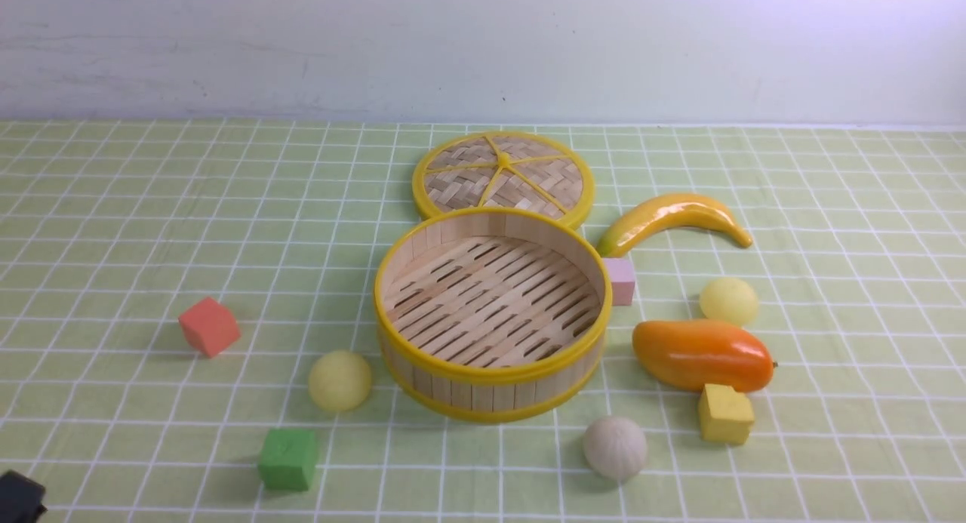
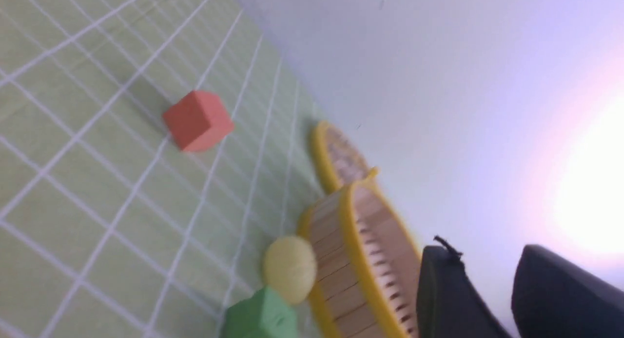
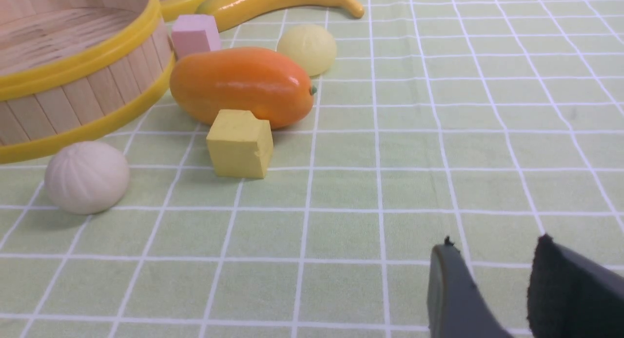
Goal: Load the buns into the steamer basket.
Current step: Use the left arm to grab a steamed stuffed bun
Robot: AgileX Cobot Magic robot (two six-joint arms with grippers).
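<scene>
The steamer basket [image 1: 490,372] stands empty mid-table; it also shows in the left wrist view [image 2: 341,260] and the right wrist view [image 3: 73,65]. One pale yellow bun [image 1: 339,380] lies at its left front, also in the left wrist view [image 2: 290,268]. A second pale yellow bun [image 1: 728,301] lies to the right behind the mango, also in the right wrist view [image 3: 307,49]. The off-white pleated bun [image 1: 615,447] lies in front of the basket, also in the right wrist view [image 3: 87,177]. My left gripper [image 2: 487,255] is open and empty. My right gripper [image 3: 495,245] is open, empty, over bare cloth.
The woven lid [image 1: 503,177] lies behind the basket. An orange mango [image 1: 702,355], a banana [image 1: 675,219], a pink cube [image 1: 620,281] and a yellow cube [image 1: 725,413] sit on the right. A red cube [image 1: 209,326] and a green cube [image 1: 288,459] sit on the left.
</scene>
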